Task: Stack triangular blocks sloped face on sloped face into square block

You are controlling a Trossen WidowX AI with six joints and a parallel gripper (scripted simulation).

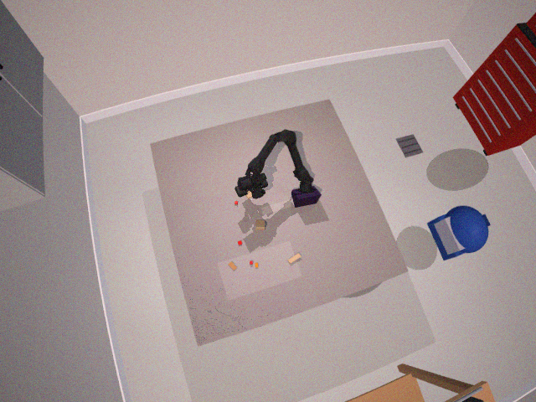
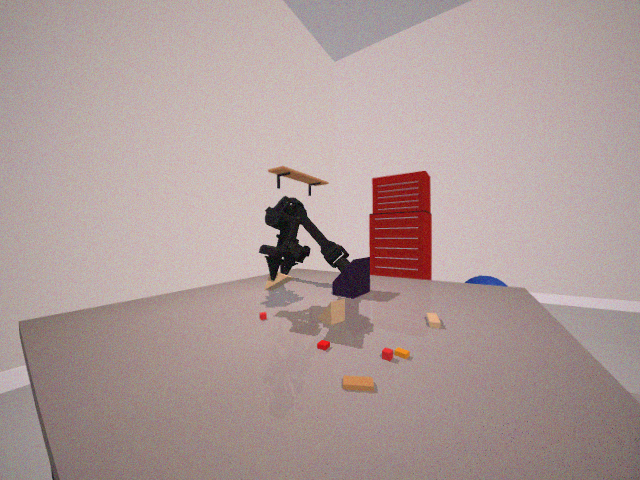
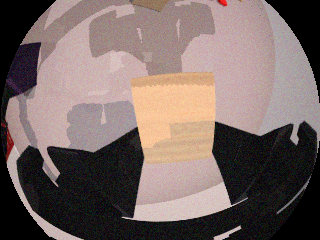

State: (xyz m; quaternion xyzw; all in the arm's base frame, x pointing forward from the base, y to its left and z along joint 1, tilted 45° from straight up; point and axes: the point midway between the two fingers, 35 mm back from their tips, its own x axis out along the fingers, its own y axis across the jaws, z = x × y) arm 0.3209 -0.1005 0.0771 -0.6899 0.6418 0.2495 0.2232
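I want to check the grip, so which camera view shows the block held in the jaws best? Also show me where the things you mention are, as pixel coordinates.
The wrist view: there the held block (image 1: 249, 195) (image 2: 277, 281) (image 3: 175, 107) is large, with both jaws beside it. The exterior view shows it small, tilted under the arm; the top view shows only a small piece, the rest covered.

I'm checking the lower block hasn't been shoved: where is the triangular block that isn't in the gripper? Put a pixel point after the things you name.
In the top view, the free triangular block (image 1: 260, 224) (image 2: 337, 312) (image 3: 152, 4) sits in the arm's shadow, up and right of the middle red cube (image 1: 239, 243) (image 2: 323, 345).
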